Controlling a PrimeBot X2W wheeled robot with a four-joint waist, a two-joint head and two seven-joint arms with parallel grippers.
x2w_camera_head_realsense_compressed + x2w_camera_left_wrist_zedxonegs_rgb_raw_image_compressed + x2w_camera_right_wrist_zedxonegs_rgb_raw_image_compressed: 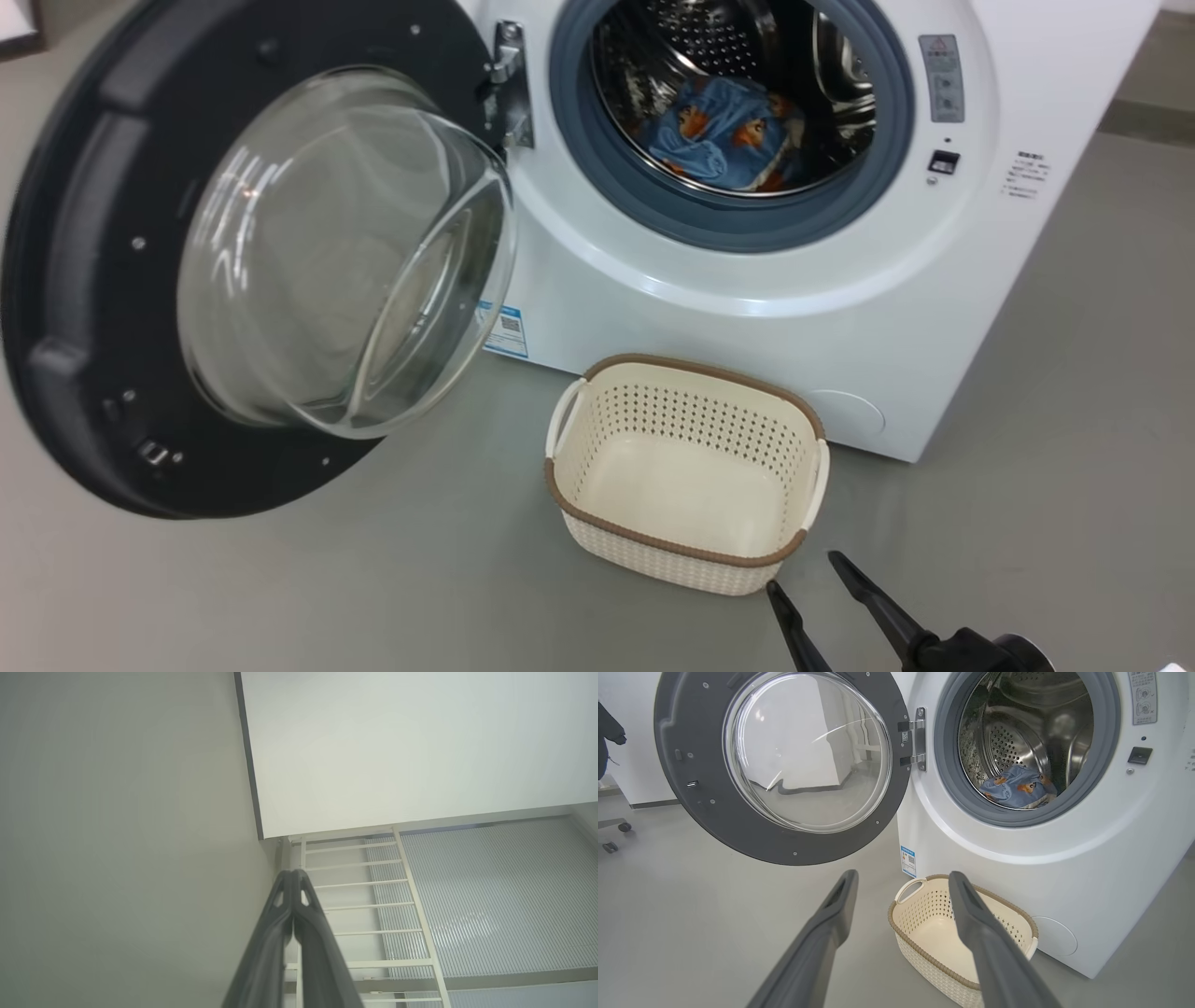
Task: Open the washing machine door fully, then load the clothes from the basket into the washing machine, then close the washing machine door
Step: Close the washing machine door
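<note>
Floor (pixel 280 597) smooth grey under basket (pixel 686 411); white wall (pixel 640 774) behind open door (pixel 75 280)

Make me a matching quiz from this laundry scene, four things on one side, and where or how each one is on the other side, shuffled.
Column one
1. washing machine door
2. clothes
3. basket
4. right gripper

Column two
A. empty, standing on the floor
B. fingers apart, holding nothing
C. lying inside the drum
D. swung wide open on its hinge

Pairs: 1-D, 2-C, 3-A, 4-B
</note>
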